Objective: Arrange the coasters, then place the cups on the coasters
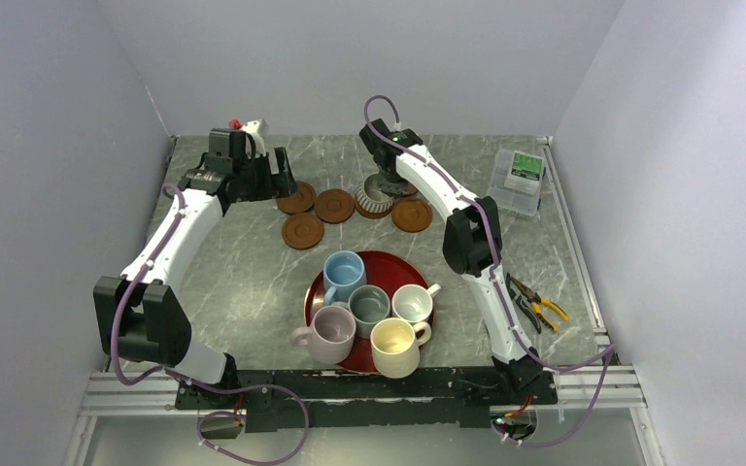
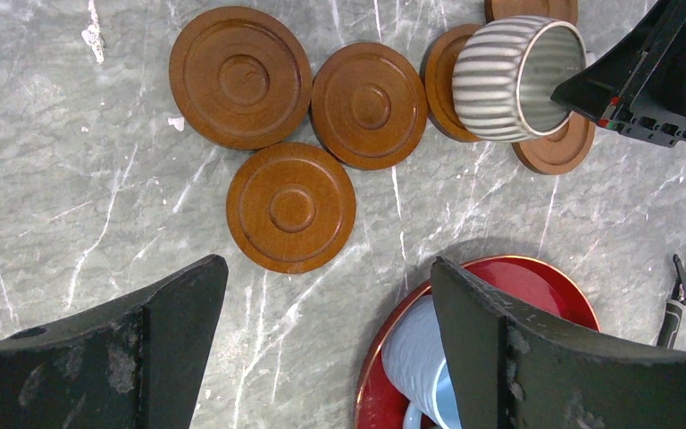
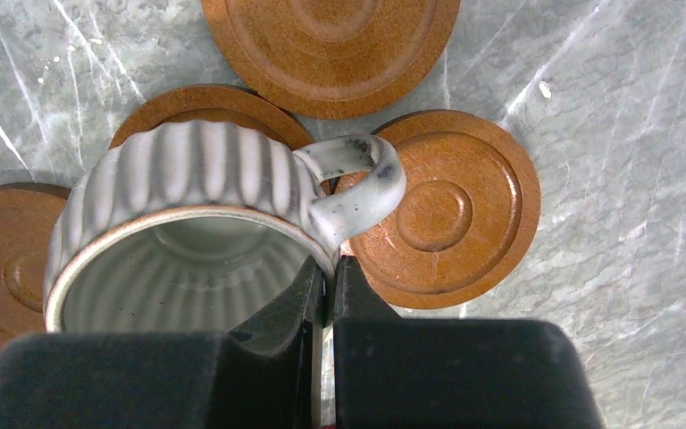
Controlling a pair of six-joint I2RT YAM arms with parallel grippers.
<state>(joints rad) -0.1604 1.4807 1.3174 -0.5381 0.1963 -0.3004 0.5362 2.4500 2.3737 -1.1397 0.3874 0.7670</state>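
Closest to the lens in the R wrist view: the R gripper (image 3: 329, 268), black jaws pinched tight on the rim of the ribbed grey-white mug (image 3: 188, 179), just beside its handle. Mug sits over the right-hand cluster of coasters (image 3: 442, 210), w/ one disc partly hidden under it. Can't tell if its base touches that disc or hangs just above. From the L wrist view the mug looks tilted, mouth turned toward the R gripper.

L gripper (image 2: 326, 268) is spread wide w/ nothing btwn its fingers. It hovers over bare marble near three coasters lying in a tight triangle.

Six reddish-brown discs in all, at the far middle of the table (image 1: 243, 282): three to the left, three to the right around the mug.

Nearer the arm bases, the red tray (image 1: 393, 260) holds five more mugs, all upright:
- light blue mug (image 1: 344, 275) at the back
- grey-green mug (image 1: 369, 304) in the centre
- white mug (image 1: 412, 303) on the right
- pale lilac mug (image 1: 330, 333) front left
- cream-yellow mug (image 1: 395, 347) front right

Pliers (image 1: 534, 306) and a clear plastic box (image 1: 518, 180) lie by the table's right edge.
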